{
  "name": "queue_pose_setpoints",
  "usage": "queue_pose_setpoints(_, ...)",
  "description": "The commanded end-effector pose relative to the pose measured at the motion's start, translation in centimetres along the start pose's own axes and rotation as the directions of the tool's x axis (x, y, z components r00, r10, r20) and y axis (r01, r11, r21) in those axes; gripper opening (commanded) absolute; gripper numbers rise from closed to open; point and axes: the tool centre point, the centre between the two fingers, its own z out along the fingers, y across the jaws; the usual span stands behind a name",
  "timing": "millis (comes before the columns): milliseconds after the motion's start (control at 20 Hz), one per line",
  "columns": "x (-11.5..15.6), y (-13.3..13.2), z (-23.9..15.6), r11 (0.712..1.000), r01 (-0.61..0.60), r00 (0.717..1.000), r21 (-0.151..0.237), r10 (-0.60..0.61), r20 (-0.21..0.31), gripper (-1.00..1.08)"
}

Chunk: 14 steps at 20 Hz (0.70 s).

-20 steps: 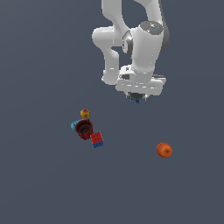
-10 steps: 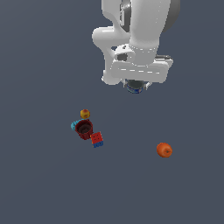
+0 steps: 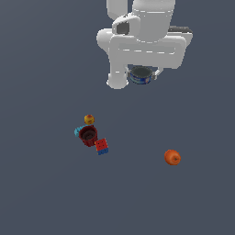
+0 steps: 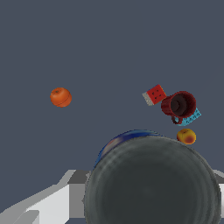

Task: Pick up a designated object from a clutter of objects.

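Observation:
The blue can (image 3: pixel 141 76), short and round with a grey rim, hangs under the white hand high above the floor. My gripper (image 3: pixel 141 78) is shut on it; the fingers show below the hand, one on each side of the can. In the wrist view the can (image 4: pixel 151 183) fills the near field, with a grey-white finger (image 4: pixel 48 203) on each side of it. The rest of the clutter lies below on the floor: a dark red cup (image 3: pixel 88 135), a red-and-blue cube (image 3: pixel 102 146), a small yellow-red ball (image 3: pixel 89 120) and a teal thing (image 3: pixel 77 132) partly hidden by the cup.
An orange fruit (image 3: pixel 172 157) lies alone on the floor towards the exterior view's right, also in the wrist view (image 4: pixel 61 97). The cup (image 4: pixel 179 106), cube (image 4: pixel 154 95) and ball (image 4: pixel 186 136) sit close together. The floor is plain dark grey.
The hand has risen and turned with the blue can held in it. The objects on the floor have not moved.

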Motion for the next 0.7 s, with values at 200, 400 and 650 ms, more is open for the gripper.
queue_pose_setpoints(200, 1.4, 0.5, -3.3, 1.0, 0.0, 1.0, -0.001, 0.0, 0.0, -1.0)
queue_pose_setpoints(400, 2.0, 0.6, -4.5, 1.0, 0.0, 1.0, -0.001, 0.0, 0.0, -1.0)
queue_pose_setpoints(650, 2.3, 0.7, -5.0, 1.0, 0.0, 1.0, -0.001, 0.0, 0.0, -1.0)
